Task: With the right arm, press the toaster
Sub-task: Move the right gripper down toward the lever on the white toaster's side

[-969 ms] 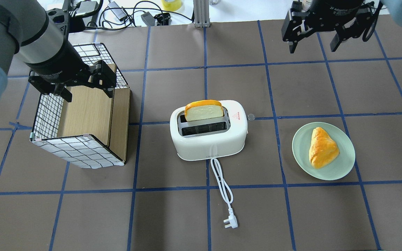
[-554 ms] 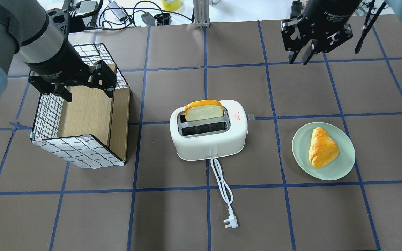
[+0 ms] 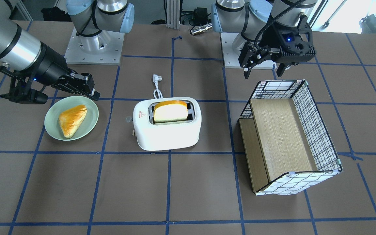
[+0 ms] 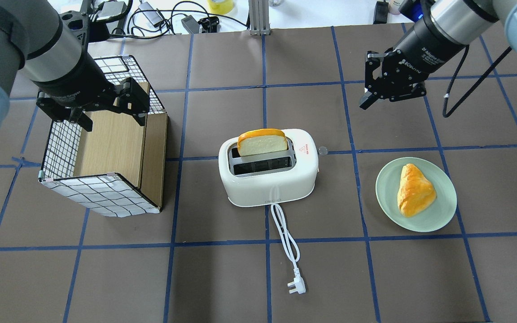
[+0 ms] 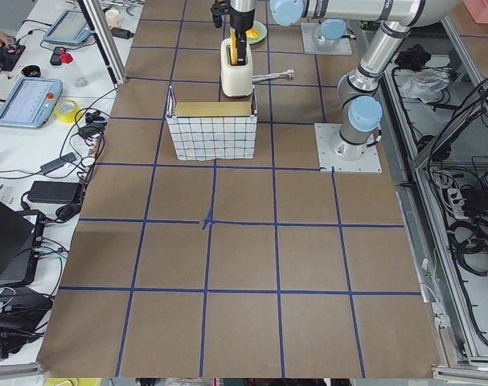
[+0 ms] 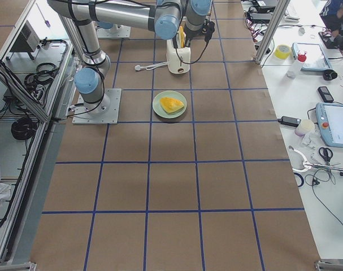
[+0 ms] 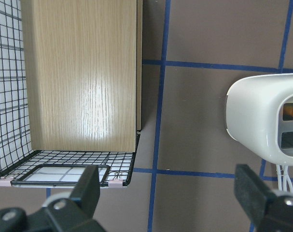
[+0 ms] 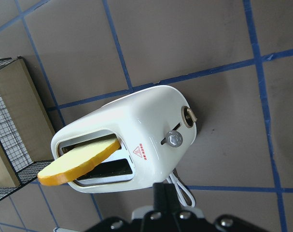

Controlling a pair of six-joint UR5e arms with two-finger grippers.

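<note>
Room lay open between the toaster (image 4: 268, 172) and your right tool (image 4: 363, 103), which was pinched closed and empty; your left tool (image 4: 112, 120) hung spread wide over the basket (image 4: 101, 193).

Glossy white toaster (image 4: 267, 185), pale green plate (image 4: 443, 211), black-checked white basket (image 4: 101, 195), blue-gridded brown table (image 4: 222, 278).

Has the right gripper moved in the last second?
Yes. In the overhead view the right gripper has crossed from the far side of the blue tape line to its near side, closer to the toaster.
</note>
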